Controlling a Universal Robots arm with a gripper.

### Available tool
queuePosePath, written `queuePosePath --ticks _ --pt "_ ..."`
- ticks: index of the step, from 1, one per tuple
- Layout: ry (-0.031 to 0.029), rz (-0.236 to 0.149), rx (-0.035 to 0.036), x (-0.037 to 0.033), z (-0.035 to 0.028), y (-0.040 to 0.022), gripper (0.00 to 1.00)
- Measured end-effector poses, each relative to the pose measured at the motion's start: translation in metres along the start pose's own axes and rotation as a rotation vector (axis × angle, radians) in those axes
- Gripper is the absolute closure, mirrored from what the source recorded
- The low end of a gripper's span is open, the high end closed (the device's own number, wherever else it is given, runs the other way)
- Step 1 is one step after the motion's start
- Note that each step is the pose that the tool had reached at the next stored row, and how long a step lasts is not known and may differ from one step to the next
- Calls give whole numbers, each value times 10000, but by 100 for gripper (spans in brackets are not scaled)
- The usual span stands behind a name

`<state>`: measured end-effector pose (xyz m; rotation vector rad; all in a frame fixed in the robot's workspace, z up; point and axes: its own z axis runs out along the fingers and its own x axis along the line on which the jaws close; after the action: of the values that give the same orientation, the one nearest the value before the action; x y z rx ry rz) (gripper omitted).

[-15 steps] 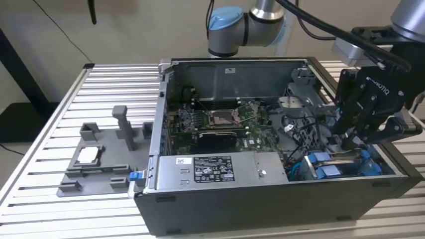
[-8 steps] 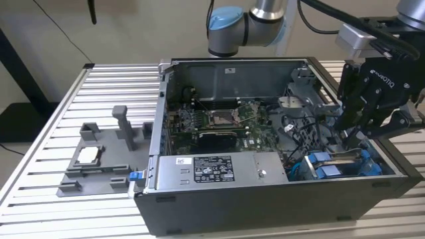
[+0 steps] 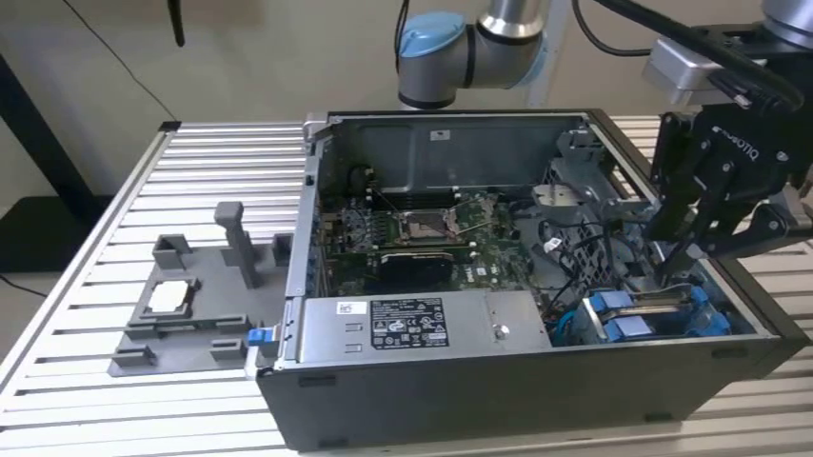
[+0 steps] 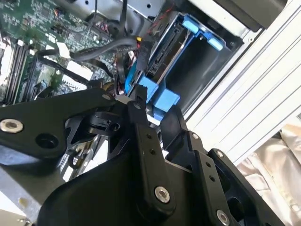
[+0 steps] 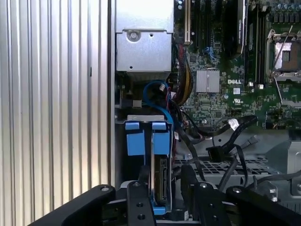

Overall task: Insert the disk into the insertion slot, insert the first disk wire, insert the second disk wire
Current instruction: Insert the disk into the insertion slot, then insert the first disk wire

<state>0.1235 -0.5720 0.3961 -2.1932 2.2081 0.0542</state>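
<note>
Blue-framed disk (image 5: 162,181): 1, in insertion slot (image 5: 146,118) | tool (image 3: 671,259): 1, over it

Arm (image 3: 473,48): grey with a blue-capped joint, at the back in the exterior view, reaching toward that view's right.
Wrist (image 3: 711,67): high at the exterior view's right, tipped downward.
Gripper (image 3: 673,262): black, aimed down and slightly toward the exterior view's left.
Fingers (image 5: 140,202): parted in the first wrist view, linkages spread.
</note>
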Motion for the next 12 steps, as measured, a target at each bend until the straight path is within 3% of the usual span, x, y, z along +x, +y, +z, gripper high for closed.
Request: queuePosePath --ticks 3,4,6,8,9,12 --pt "-292 -26 422 0 0 5 60" --pt "-364 -40 573 0 0 6 60" --pt "-467 -79 921 0 -1 5 60" --pt "-526 -151 1268 0 2 6 60" --pt "-531 -207 1360 -3 4 6 60" --pt "-546 -495 1439 -23 10 5 60"
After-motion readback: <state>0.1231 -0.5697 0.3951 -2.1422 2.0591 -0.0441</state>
